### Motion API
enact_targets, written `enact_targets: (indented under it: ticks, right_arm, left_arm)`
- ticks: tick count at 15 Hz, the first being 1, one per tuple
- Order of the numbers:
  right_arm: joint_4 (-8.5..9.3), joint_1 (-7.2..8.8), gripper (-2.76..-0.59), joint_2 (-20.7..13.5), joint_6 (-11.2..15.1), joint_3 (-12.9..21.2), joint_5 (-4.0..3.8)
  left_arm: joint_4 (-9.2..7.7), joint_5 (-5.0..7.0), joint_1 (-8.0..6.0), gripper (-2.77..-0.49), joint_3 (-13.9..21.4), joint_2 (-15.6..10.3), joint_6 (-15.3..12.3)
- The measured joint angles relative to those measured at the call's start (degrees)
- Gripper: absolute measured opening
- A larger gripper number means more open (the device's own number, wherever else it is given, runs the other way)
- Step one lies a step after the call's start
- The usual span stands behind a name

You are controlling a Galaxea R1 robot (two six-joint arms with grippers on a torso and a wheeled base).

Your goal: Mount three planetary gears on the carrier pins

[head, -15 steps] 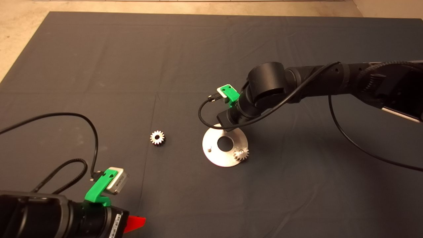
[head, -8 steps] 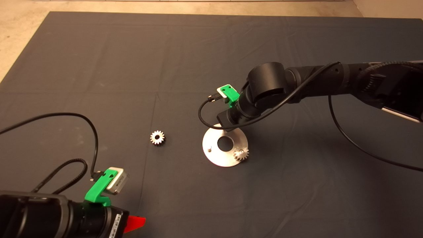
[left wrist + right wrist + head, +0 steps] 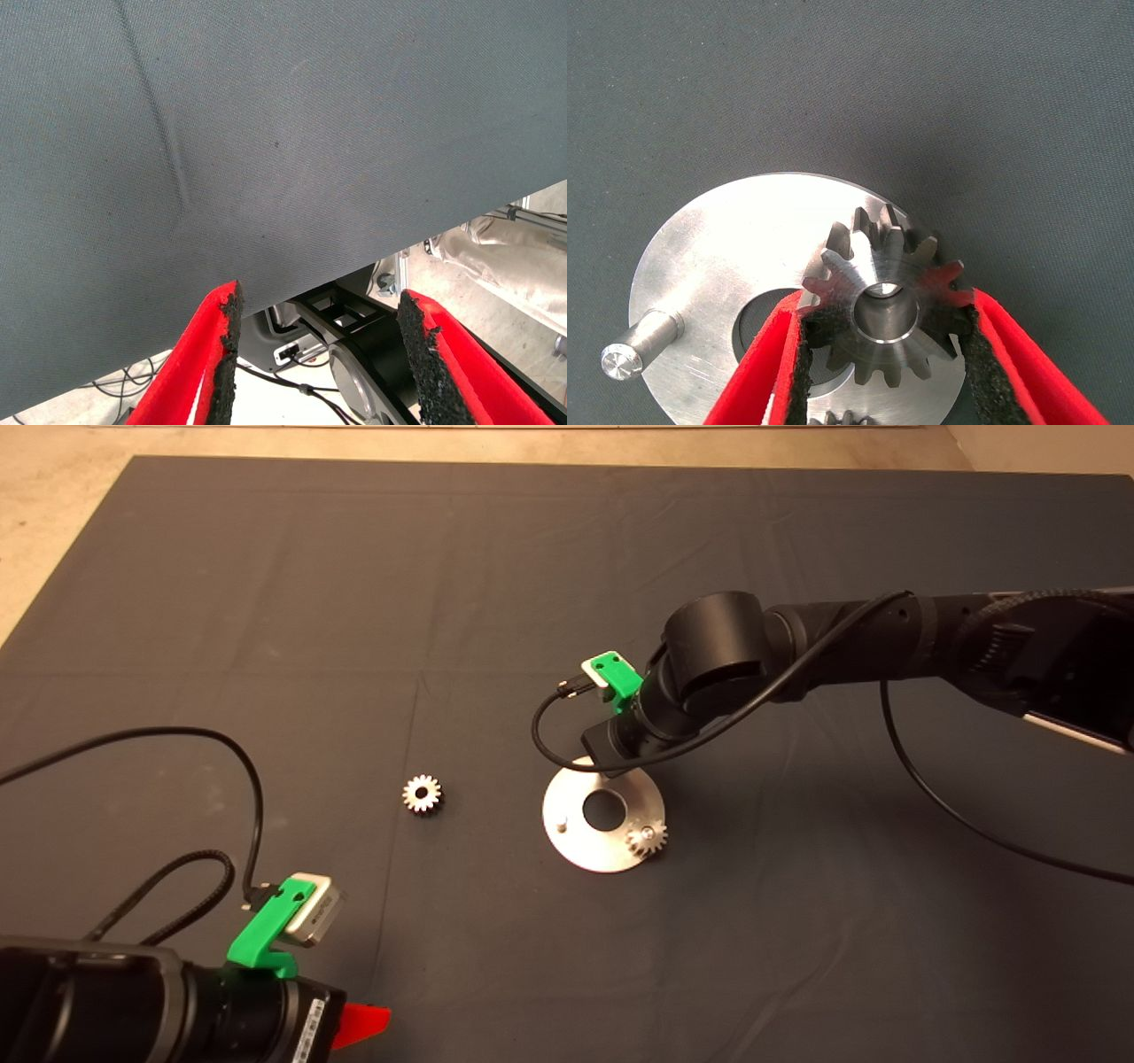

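Head view overhead, far; right wrist close above disc (image 3: 735, 266), shared with head (image 3: 585, 850)

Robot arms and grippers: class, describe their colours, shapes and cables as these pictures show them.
Both arms are black and cylindrical, each with a looping black cable and a green bracket near the wrist. The left gripper and right gripper have tapering red fingers lined with rough black pads.

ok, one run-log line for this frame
right gripper: shut on gear over disc | seated gear: on pin | free pin: bare | loose gear: on mat | left gripper: open, parked
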Motion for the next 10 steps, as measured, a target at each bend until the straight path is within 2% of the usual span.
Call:
enact_targets:
  ticks: [8,9,10]
  right_arm:
    - [-0.02,0.05,-2.19,0.0,0.0,0.0,0.02]
    - [-0.01,0.05,-2.08,0.0,0.0,0.0,0.02]
    - [0.00,0.05,-2.06,0.0,0.0,0.0,0.04]
  left_arm:
    - [0.00,-0.13,-0.02,-2.08,0.0,-0.6,0.0]
    - [0.00,-0.24,-0.02,-2.08,0.0,-0.6,0.0]
    - [-0.02,-0.49,-0.02,-2.08,0.0,-0.7,0.0]
